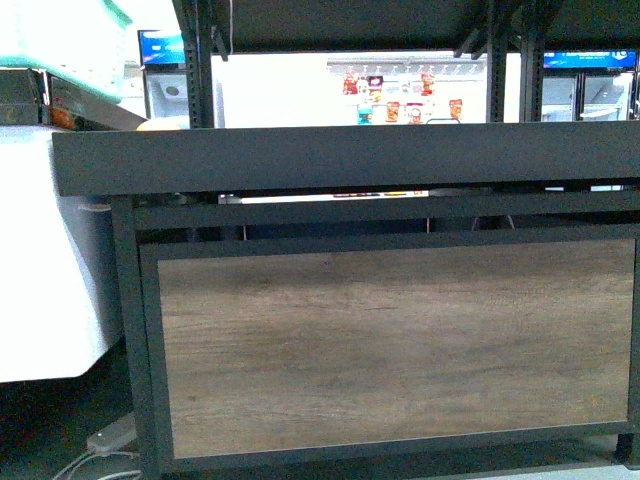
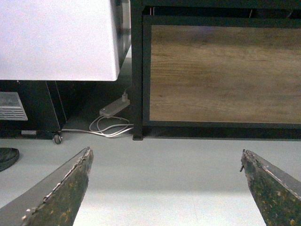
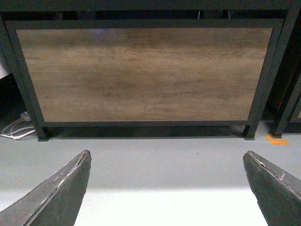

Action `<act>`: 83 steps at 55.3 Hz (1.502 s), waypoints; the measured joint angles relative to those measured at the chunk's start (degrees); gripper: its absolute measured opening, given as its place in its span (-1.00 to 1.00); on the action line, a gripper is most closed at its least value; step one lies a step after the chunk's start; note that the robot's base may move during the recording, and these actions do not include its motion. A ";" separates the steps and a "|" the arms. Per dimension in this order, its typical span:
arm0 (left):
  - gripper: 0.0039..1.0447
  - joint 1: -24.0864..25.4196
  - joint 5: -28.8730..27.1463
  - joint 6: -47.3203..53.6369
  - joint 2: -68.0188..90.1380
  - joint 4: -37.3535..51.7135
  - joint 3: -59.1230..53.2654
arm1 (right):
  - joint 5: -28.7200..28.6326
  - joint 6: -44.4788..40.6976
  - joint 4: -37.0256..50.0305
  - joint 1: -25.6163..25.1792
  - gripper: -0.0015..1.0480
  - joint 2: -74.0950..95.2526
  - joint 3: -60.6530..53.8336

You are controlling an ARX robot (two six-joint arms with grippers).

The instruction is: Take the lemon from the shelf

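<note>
The shelf (image 1: 390,345) fills the front view: a black metal frame, a black lipped deck edge across the top and a brown wood-grain front panel below. Its panel also shows in the left wrist view (image 2: 221,70) and the right wrist view (image 3: 141,70). The lemon is out of view; the deck's top surface is hidden behind its lip. My left gripper (image 2: 167,157) hangs open low over the grey floor, facing the shelf's left front leg. My right gripper (image 3: 167,157) is open too, facing the panel's middle. Nothing lies between either pair of fingers.
A white cabinet (image 1: 40,250) stands left of the shelf, on a black wheeled base (image 2: 28,108). A white power strip with coiled cable (image 2: 113,110) lies on the floor by the shelf's left leg. Another black rack leg (image 3: 284,108) stands at the right. Lit coolers (image 1: 400,90) show behind.
</note>
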 joint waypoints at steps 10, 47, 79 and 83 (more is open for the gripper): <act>0.85 0.00 0.00 0.00 0.00 0.00 0.00 | 0.00 0.00 0.00 0.00 0.86 0.00 0.00; 0.85 0.00 -0.02 0.00 0.00 0.00 0.00 | 0.00 0.02 0.00 0.00 0.86 0.00 0.00; 0.85 0.00 -0.02 0.00 0.00 0.00 0.00 | -0.02 0.00 0.00 0.00 0.86 0.00 0.00; 0.85 0.00 0.00 0.00 0.00 0.00 0.00 | 0.00 0.02 0.00 0.00 0.86 0.00 0.00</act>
